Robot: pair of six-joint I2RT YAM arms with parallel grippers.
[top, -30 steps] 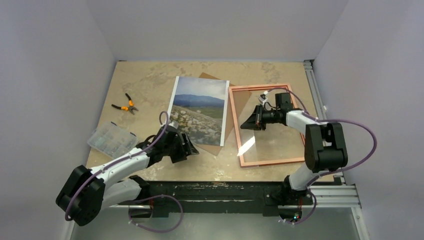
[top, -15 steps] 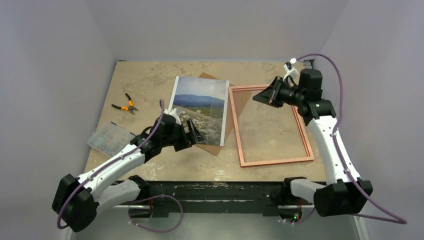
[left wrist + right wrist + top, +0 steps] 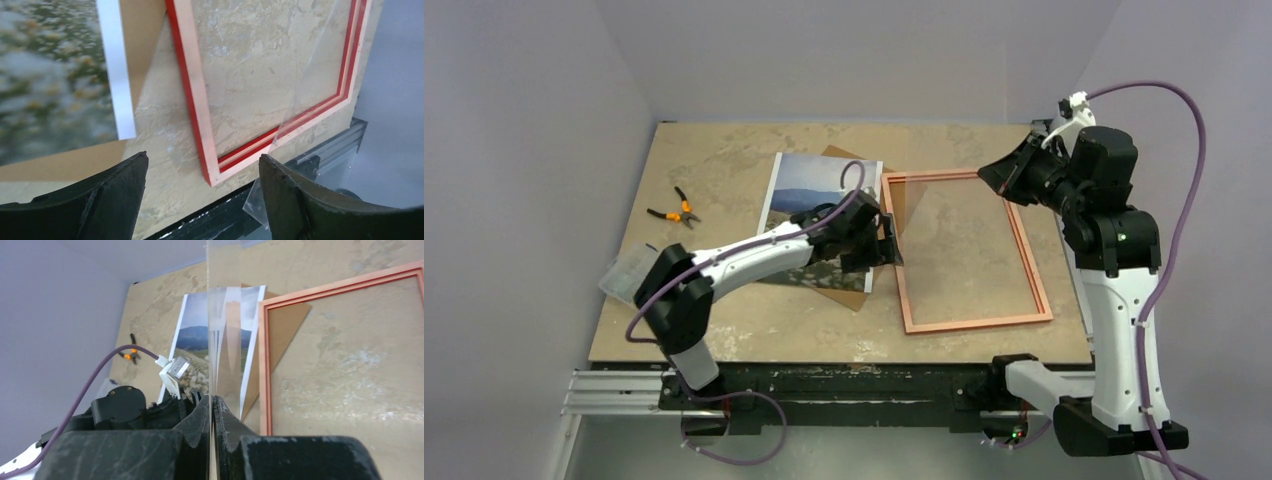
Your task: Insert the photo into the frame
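The photo [image 3: 814,188] is laid picture side up on a brown board [image 3: 65,162] on the table [image 3: 724,160], just left of the frame [image 3: 974,322], and its near right part is crossed by the left arm [image 3: 754,250]. The left gripper [image 3: 890,243] is held low over the strip of table between the photo's right edge and the frame's left rail. Its fingers are spread wide apart and nothing is gripped between them. In the left wrist view the frame's near left corner is seen in the gap between the fingers, with the photo's white border off to the left. The right gripper [image 3: 212,402] is raised above the frame's far right corner, well apart from the photo. Its fingers are pressed together on the edge of a clear pane [image 3: 222,335], which is seen edge-on from the right wrist and is lifted off the table. The frame is laid flat with its pale side up, and red is shown along its edges. Bare table is seen through its opening, and a corner of the brown board is seen under its far left corner, so the left rail is laid over that board. A pair of pliers [image 3: 676,211] with orange handles is placed near the table's left side, well apart from the photo. A clear plastic box [image 3: 624,272] with compartments is set at the near left edge, partly hidden by the left arm. Its contents cannot be made out.
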